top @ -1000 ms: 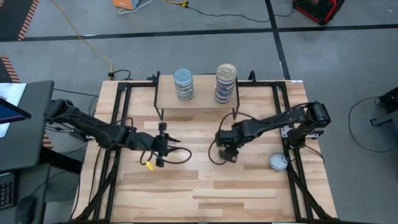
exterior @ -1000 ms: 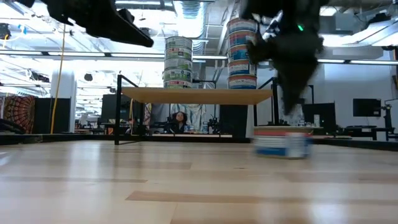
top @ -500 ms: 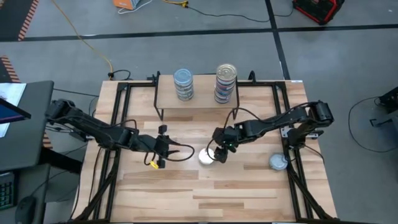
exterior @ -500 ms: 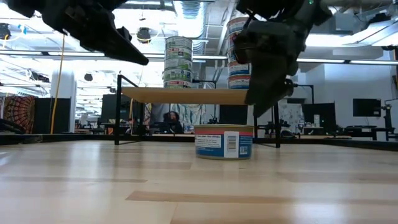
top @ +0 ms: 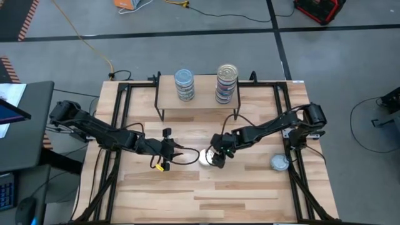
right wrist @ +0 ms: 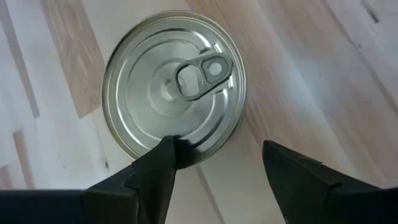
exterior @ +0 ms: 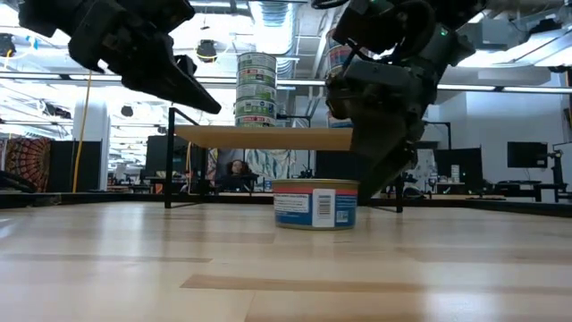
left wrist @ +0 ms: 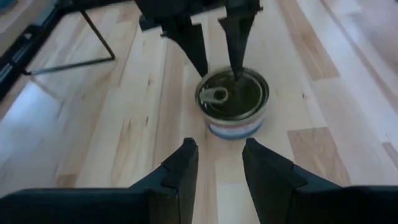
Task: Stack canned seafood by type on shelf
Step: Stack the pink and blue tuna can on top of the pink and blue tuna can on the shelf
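Observation:
A silver-topped tin (top: 205, 156) with a pull tab stands upright on the tabletop in front of the shelf (top: 200, 101); its label is blue and white (exterior: 315, 204). My right gripper (right wrist: 217, 144) hangs open just over its right edge, pointing steeply down, with one fingertip (right wrist: 163, 152) at the rim. My left gripper (left wrist: 219, 144) is open, a short way to the tin's left (top: 172, 152), pointing at it. On the shelf stand a bluish-topped stack (top: 184, 84) and a taller silver-topped stack (top: 227, 81). My right gripper has one fingertip (left wrist: 236, 73) over the tin's rim on its right side, coming from above. I cannot tell whether it touches the tin. The tin rests flat on the table.
Another bluish-topped tin (top: 279, 163) sits near the table's right edge beside the black frame rail (top: 295, 159). The shelf's thin black legs (exterior: 170, 156) stand just behind the loose tin. Bare wood lies toward the near edge (top: 206, 194).
The tin has slid toward the table's left, out from under my right gripper, and stands in the open. My right gripper has sunk and tipped more steeply down over the tin's right edge. My left gripper has lowered a little toward the tin.

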Robot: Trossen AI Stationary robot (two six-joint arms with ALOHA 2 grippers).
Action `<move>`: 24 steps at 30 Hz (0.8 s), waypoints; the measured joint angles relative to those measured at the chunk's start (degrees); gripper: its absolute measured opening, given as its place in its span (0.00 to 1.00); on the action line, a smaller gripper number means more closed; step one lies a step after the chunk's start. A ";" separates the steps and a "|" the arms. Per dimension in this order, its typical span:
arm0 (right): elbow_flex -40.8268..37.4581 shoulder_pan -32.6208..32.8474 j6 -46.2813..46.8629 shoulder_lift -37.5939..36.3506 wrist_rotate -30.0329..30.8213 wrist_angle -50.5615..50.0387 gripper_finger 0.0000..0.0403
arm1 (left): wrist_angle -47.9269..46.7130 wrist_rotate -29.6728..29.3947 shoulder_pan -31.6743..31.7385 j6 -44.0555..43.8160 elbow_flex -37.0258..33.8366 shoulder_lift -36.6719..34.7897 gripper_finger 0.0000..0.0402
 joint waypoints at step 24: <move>-0.46 2.80 -0.32 -11.22 8.16 -20.74 0.53 | 3.46 4.51 -0.02 -0.44 0.02 0.49 0.29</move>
